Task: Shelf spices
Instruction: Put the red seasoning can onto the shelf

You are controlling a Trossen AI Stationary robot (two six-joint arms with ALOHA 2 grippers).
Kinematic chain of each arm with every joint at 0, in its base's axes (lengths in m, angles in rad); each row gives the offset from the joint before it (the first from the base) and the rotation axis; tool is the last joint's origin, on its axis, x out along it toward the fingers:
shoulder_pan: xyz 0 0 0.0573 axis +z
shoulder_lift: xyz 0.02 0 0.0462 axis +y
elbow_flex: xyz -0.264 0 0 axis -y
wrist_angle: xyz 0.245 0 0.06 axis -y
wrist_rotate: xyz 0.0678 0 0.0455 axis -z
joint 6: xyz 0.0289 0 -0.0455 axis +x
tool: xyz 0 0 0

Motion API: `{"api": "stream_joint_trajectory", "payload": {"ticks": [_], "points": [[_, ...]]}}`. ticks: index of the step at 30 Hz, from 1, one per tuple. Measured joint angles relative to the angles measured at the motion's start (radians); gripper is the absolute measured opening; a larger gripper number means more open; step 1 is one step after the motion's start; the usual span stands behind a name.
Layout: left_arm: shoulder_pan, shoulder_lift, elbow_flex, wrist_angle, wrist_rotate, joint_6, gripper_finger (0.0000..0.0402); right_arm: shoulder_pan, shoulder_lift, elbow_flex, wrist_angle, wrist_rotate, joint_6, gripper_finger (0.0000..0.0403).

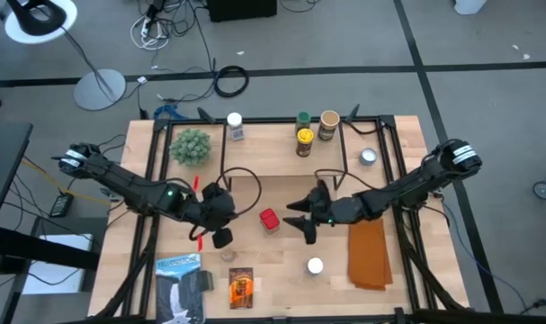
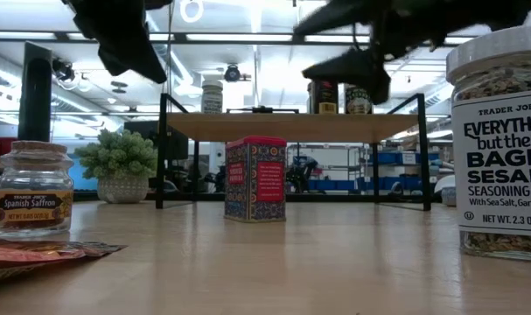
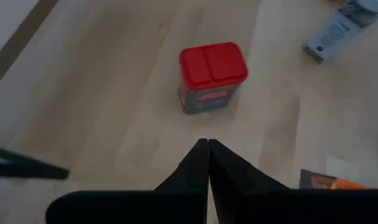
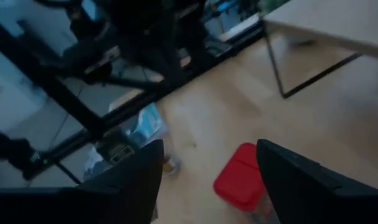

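Note:
The red box [image 1: 269,220] stands upright on its base in the middle of the table; it also shows in the low view [image 2: 255,178]. My left gripper [image 1: 229,219] hangs shut to its left, its fingertips [image 3: 207,146] pointing at the box [image 3: 212,74] and apart from it. My right gripper [image 1: 299,219] is open just right of the box and above it [image 4: 241,177]. The shelf [image 1: 273,148] at the far side carries several jars [image 1: 304,135]. A white-lidded jar [image 1: 315,265], a small saffron jar [image 2: 31,191] and the orange-brown packet [image 1: 241,286] rest on the near table.
A potted plant [image 1: 191,146] stands on the table to the left of the shelf. The orange-brown cloth [image 1: 367,252] lies at the near right and the blue-and-white package [image 1: 179,286] at the near left. A large seasoning jar [image 2: 501,149] stands close to the low camera.

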Motion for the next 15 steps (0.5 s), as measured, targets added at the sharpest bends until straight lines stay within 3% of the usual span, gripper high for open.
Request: {"api": "stream_joint_trajectory", "payload": {"ticks": [2, 9, 15], "points": [[-0.004, 0.0, -0.001, 0.015, 0.001, 0.036, 0.0015, 0.0, 0.033, 0.084, -0.121, -0.015, -0.004, 0.0259], [0.003, -0.007, -0.105, 0.16, 0.105, 0.113, 0.0015, -0.025, 0.179, 0.491, -0.828, -0.02, 0.084, 0.0259], [0.008, -0.085, -0.259, 0.297, 0.053, 0.144, 0.0015, -0.075, 0.327, 0.777, -1.155, -0.042, 0.193, 0.0259]]}}
